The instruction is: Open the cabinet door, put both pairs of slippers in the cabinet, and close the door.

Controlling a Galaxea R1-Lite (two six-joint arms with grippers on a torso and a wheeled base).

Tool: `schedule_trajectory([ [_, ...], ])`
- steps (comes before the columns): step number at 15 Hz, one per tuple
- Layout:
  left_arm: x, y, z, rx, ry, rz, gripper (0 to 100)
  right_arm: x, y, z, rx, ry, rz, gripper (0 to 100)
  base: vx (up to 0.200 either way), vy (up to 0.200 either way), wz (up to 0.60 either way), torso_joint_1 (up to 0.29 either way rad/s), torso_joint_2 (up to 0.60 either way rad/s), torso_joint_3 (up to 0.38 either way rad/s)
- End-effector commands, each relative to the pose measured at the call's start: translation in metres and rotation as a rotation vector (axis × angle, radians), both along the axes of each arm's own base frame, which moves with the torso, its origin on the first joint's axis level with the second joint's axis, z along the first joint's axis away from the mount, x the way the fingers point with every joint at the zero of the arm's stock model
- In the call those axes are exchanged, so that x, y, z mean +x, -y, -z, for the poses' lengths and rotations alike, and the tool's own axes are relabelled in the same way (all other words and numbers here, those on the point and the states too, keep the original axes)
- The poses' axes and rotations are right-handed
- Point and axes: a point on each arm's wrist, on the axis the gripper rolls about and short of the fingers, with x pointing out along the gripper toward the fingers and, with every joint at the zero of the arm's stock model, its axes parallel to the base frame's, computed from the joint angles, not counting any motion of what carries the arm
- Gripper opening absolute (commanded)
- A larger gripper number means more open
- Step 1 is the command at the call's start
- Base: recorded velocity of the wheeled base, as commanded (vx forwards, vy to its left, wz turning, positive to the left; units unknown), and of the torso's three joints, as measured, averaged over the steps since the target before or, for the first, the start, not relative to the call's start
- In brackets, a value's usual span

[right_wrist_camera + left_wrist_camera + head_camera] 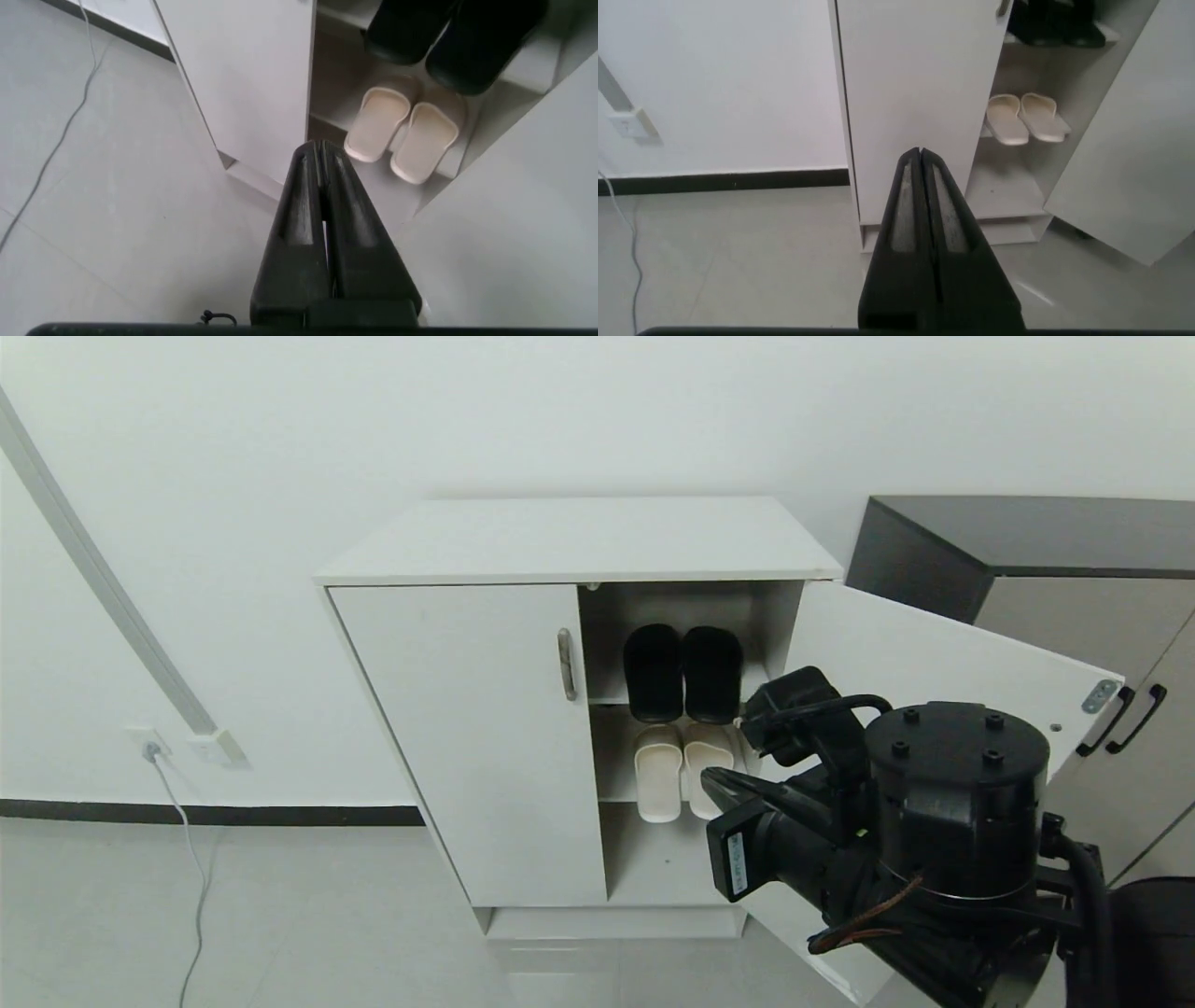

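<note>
Far to the left, a wall socket (pixel 149 745) sits low on the white wall (pixel 280 448), and a grey cable (pixel 191 859) runs from it down to the tiled floor (pixel 280 933). My left pincer (pixel 920 152) hangs above the floor in front of the white cabinet (pixel 579 537). It faces the closed door, with its two fingers pressed flat together and nothing between them.

The cabinet stands against the wall. Its left door (pixel 467 737) is shut, with a slim metal handle (pixel 566 664) upright near its inner edge.

The right half of the cabinet is open. The black slippers (pixel 682 673) lie side by side on the upper shelf (pixel 607 698), touching each other. The cream slippers (pixel 680 770) lie as a pair on the middle shelf (pixel 611 797), directly below the black ones. Their front ends seem to jut a little past the shelf edge, though the angle makes that hard to judge.

My right pincer (pixel 323 146) is held out in front of the open half, pointing towards the cream pair and well clear of it. Its fingers are closed tight on nothing.

To its right, the right door (pixel 934 663) is swung wide out, its inner face turned to me.

Beyond that door stands a dark cabinet (pixel 1027 537) with grey doors and two black handles (pixel 1120 719).
</note>
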Motion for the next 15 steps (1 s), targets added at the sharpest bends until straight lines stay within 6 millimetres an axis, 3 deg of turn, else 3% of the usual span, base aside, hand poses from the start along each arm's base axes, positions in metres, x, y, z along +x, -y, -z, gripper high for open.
schedule_trajectory([
  [1,0.0,0.0,0.0,0.0,0.0,0.0,0,-0.0001,0.0,-0.0001,0.0,0.001,0.0,0,0.0,0.0,0.0,0.163,-0.5,-0.325],
  [15,0.0001,0.0,0.0,0.0,-0.001,0.0,0,-0.0004,0.0005,-0.001,0.004,0.002,0.0,0,0.0,0.0,0.0,0.218,-0.53,-0.321],
])
